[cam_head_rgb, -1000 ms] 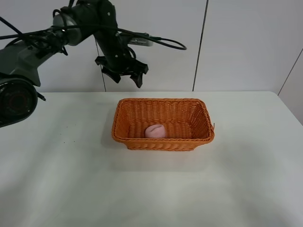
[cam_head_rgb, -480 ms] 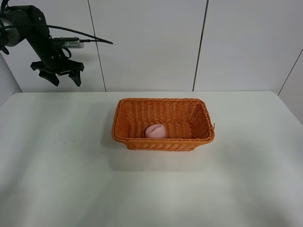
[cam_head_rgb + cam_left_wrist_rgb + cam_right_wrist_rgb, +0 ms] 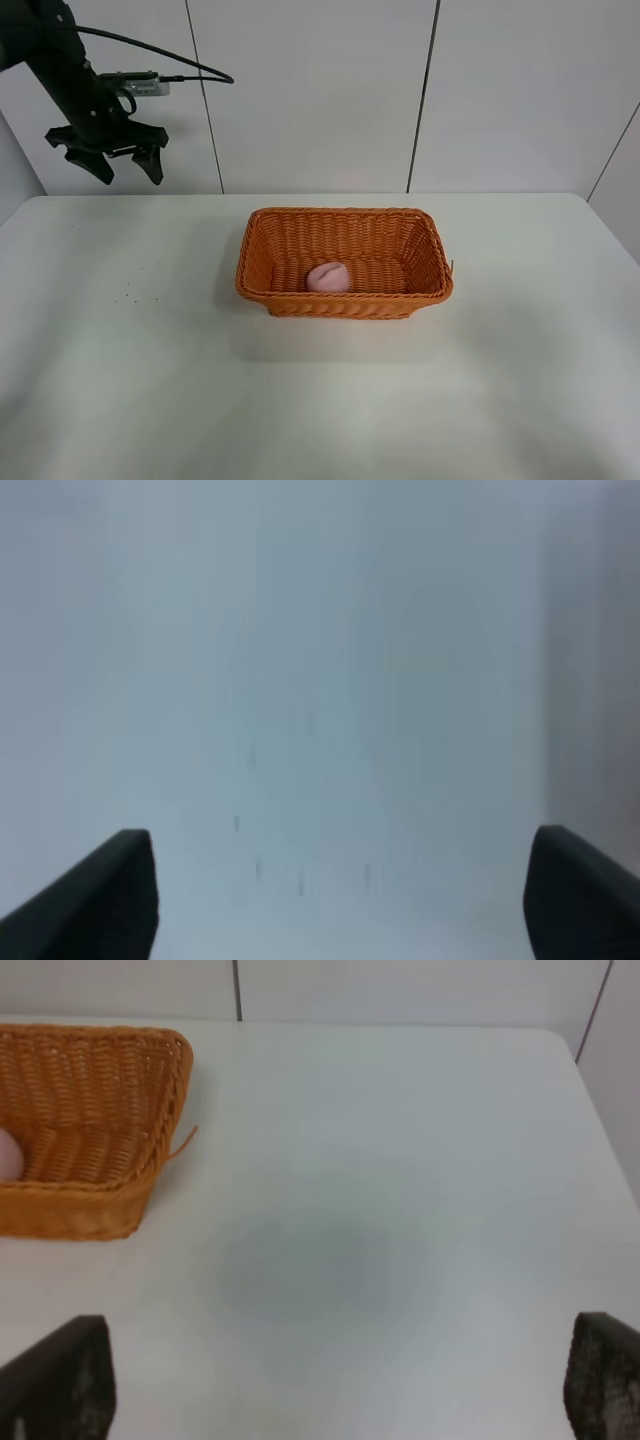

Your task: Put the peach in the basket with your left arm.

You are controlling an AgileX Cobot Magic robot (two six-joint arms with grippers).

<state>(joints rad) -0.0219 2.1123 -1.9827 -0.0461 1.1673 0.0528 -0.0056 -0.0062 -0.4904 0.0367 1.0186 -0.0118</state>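
The pale pink peach (image 3: pixel 328 277) lies inside the orange wicker basket (image 3: pixel 345 222), near its front left part. The basket stands in the middle of the white table. My left gripper (image 3: pixel 118 168) is open and empty, held high at the far left, well away from the basket. The left wrist view shows only its two dark fingertips (image 3: pixel 105 895) spread wide over blurred white surface. My right gripper (image 3: pixel 330 1385) is open and empty; the right wrist view shows the basket's corner (image 3: pixel 95 1110) and an edge of the peach (image 3: pixel 8 1155).
The white table (image 3: pixel 330 390) spreads around the basket, with white wall panels behind it. A few small dark specks (image 3: pixel 135 285) lie on the table left of the basket. The table's far right corner (image 3: pixel 555 1040) shows in the right wrist view.
My left arm has swung from above the basket's back left corner to the far left of the view, gripper open and empty throughout. The peach and basket have not moved.
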